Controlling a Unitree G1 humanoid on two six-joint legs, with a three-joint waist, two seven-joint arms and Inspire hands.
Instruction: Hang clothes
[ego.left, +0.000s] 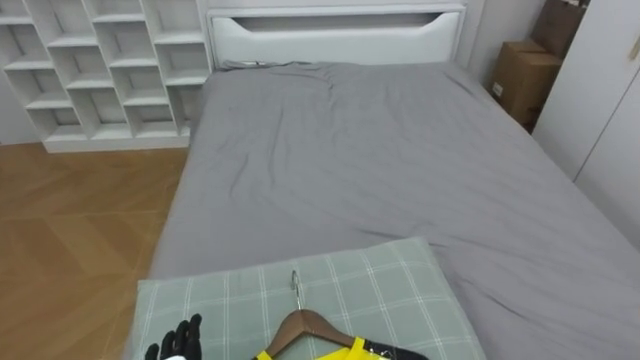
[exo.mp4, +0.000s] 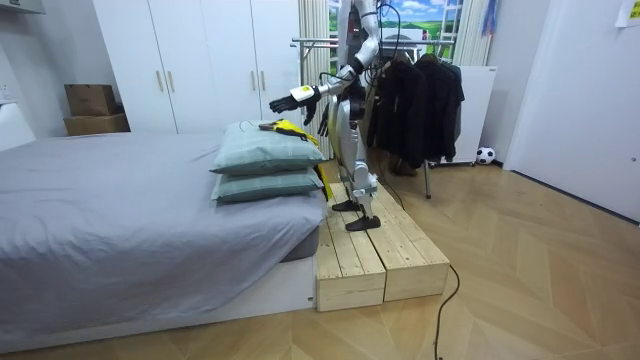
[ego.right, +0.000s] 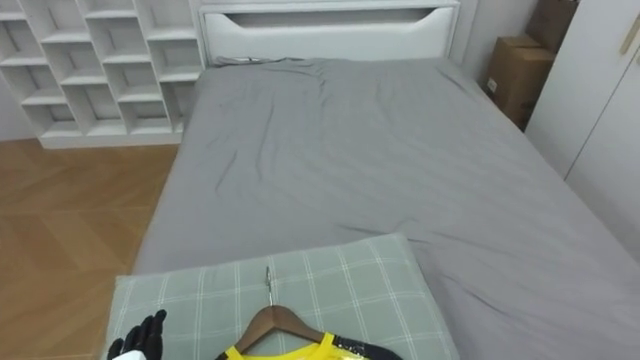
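Yellow garment (ego.left: 335, 352) on the wooden hanger (ego.left: 305, 326) sits closest to me, at the bottom edge of the eye view. It lies flat on the green checked pillow (ego.left: 385, 280) with the metal hook pointing toward the headboard (ego.left: 335, 35). There's dark trim on the garment's right side.

My left hand (ego.left: 178, 342) is just left of the hanger, over the pillow. The fingers are straight and spread, it's holding nothing, and it's apart from the hanger.

In the room view that arm is stretched out level above the top pillow of a stack of two. The lower pillow (exo.mp4: 265, 186) lies on the grey bed (ego.left: 380, 150).

I'm standing on a wooden platform (exo.mp4: 375, 255) at the bed's end, facing the bed. The clothes rack (exo.mp4: 320, 42) with dark jackets (exo.mp4: 415, 105) is right behind me.

Past the bed:
- White cubby shelves (ego.left: 100, 70) to my left, above the wood floor (ego.left: 70, 230).
- Cardboard box (ego.left: 522, 75) and white wardrobe doors (ego.left: 600, 110) to my right.
- Small ball (exo.mp4: 485, 155) on the floor near the rack.
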